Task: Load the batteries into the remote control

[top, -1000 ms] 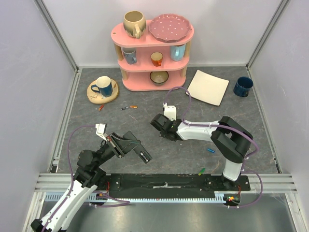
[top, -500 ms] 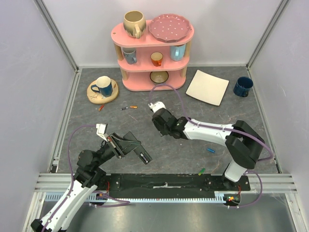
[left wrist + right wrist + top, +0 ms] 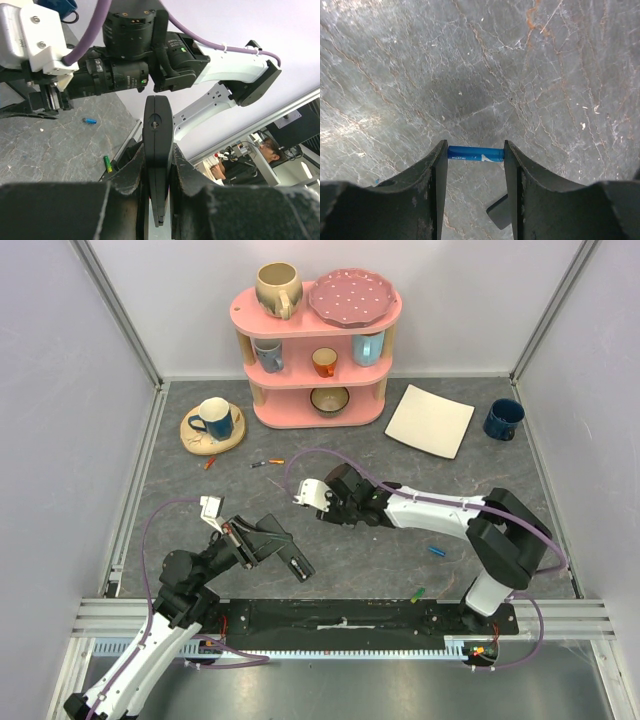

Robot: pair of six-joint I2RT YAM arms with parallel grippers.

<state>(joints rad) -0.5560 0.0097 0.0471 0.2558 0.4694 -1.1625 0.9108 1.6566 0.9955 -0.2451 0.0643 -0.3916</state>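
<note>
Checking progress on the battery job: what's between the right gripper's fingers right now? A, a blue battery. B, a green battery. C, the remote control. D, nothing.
A: the right wrist view shows a blue battery reaching from one finger to the other of the right gripper, above the grey table.

We count six batteries: five in the top view, namely a blue one [image 3: 436,551], a green one [image 3: 418,593], an orange one [image 3: 276,461], a blue-and-red one [image 3: 259,464] and a reddish one [image 3: 209,462], plus another blue one [image 3: 475,153] in the right wrist view. We count one remote control [image 3: 156,150]. We count six mugs: tan [image 3: 278,288], blue [image 3: 268,353], orange [image 3: 324,361], pale blue [image 3: 367,347], blue-and-white [image 3: 214,417] and navy [image 3: 503,419]. We also count one bowl [image 3: 329,400], two plates, pink [image 3: 354,297] and cream [image 3: 430,420], one coaster [image 3: 193,441] and one shelf [image 3: 300,378].
</note>
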